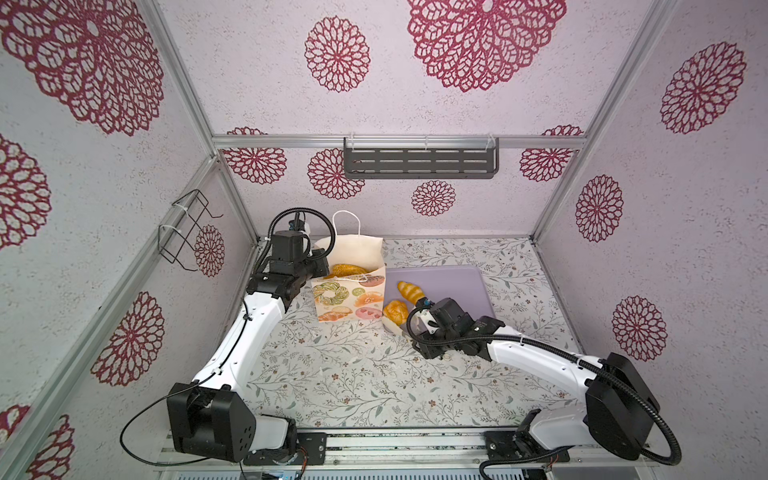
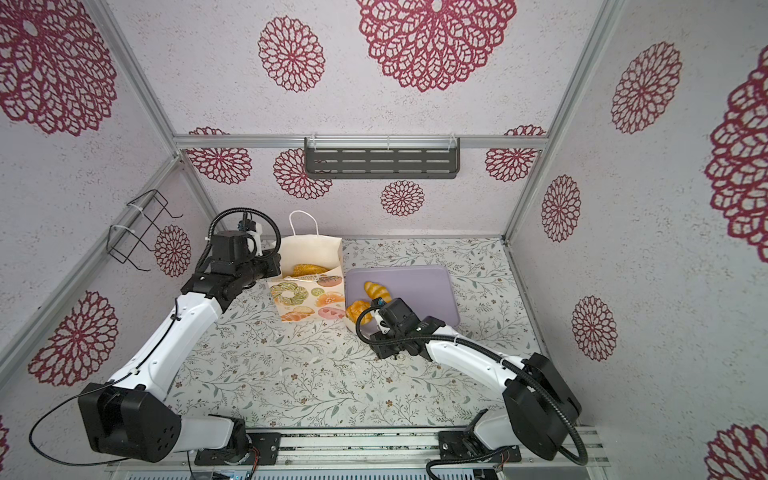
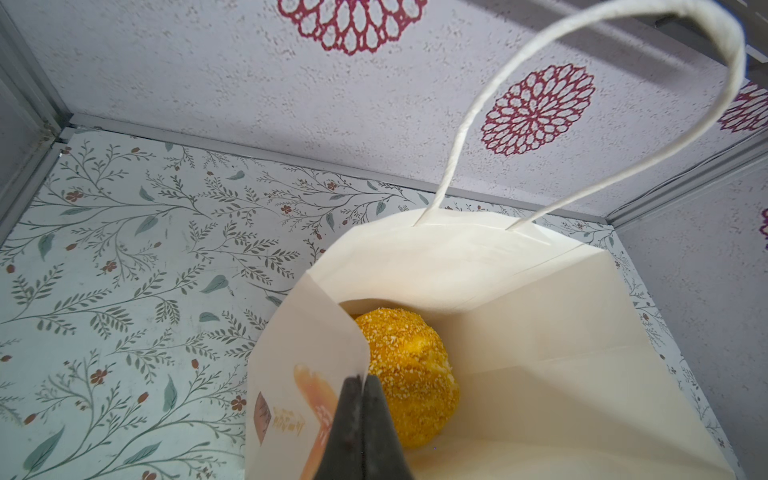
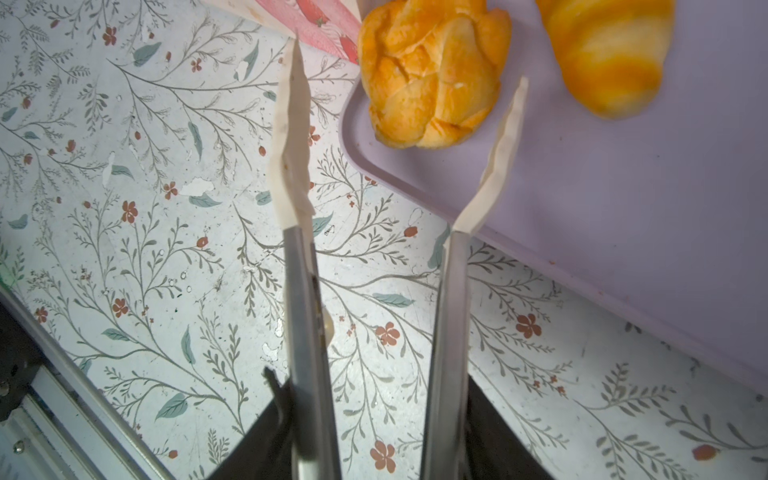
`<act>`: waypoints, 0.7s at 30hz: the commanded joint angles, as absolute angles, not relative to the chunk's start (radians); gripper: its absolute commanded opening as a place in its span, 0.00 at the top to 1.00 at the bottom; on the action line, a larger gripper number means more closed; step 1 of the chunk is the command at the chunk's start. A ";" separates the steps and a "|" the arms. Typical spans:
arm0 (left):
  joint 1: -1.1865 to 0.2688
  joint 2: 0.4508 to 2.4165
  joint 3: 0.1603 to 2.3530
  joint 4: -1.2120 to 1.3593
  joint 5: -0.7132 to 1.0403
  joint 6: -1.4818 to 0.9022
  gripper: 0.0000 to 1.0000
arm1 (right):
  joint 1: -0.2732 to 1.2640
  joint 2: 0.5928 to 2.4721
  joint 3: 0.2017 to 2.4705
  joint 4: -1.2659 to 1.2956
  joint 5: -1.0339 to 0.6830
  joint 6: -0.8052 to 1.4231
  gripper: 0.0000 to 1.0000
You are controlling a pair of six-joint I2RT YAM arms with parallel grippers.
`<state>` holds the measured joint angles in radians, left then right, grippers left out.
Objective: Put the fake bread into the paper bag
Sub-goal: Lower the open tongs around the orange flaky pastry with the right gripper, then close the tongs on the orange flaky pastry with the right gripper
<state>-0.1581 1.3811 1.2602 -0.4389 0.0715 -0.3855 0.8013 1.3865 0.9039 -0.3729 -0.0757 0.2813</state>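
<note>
Nearly lined up. Gripped tongs (image 4: 305,291) in right fingers (image 4: 262,449), tips apart, empty. Spotted shell bun (image 4: 432,75) just ahead, between tip lines, on tray (image 4: 623,228). Pinched paper bag (image 3: 540,332) rim with left fingers (image 3: 345,415), clamped together.

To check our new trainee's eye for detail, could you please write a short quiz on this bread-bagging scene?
1. True or false: the left gripper is shut on the bag's rim.
2. What lies in view on the tray?
3. The tongs are: A) open, tips near the bun; B) shut on a loaf; C) inside the bag.

Key: 1 true. 2 a croissant and the bun. 3 A.
</note>
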 commanded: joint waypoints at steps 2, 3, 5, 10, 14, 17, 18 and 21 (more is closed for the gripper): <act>-0.162 1.387 1.277 -0.417 0.092 -0.375 1.00 | 0.809 1.389 0.970 -0.391 -0.023 0.258 0.45; -0.161 1.387 1.276 -0.416 0.092 -0.376 1.00 | 0.811 1.391 0.976 -0.396 -0.016 0.255 0.45; -0.162 1.388 1.277 -0.416 0.094 -0.377 1.00 | 0.813 1.394 0.983 -0.399 -0.006 0.249 0.44; -0.163 1.388 1.278 -0.416 0.093 -0.377 1.00 | 0.814 1.420 0.998 -0.400 0.000 0.242 0.44; -0.163 1.390 1.278 -0.416 0.095 -0.377 1.00 | 0.822 1.461 1.019 -0.420 0.010 0.228 0.44; -0.163 1.390 1.277 -0.416 0.095 -0.377 1.00 | 0.831 1.486 1.035 -0.427 0.018 0.218 0.44; -0.164 1.391 1.278 -0.416 0.094 -0.377 1.00 | 0.833 1.493 1.039 -0.429 0.020 0.218 0.44; -0.164 1.390 1.278 -0.417 0.093 -0.375 1.00 | 0.836 1.515 1.053 -0.446 0.035 0.213 0.44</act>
<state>-0.1581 1.3815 1.2602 -0.4385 0.0738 -0.3855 0.8272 1.5158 1.0084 -0.4309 0.0013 0.2409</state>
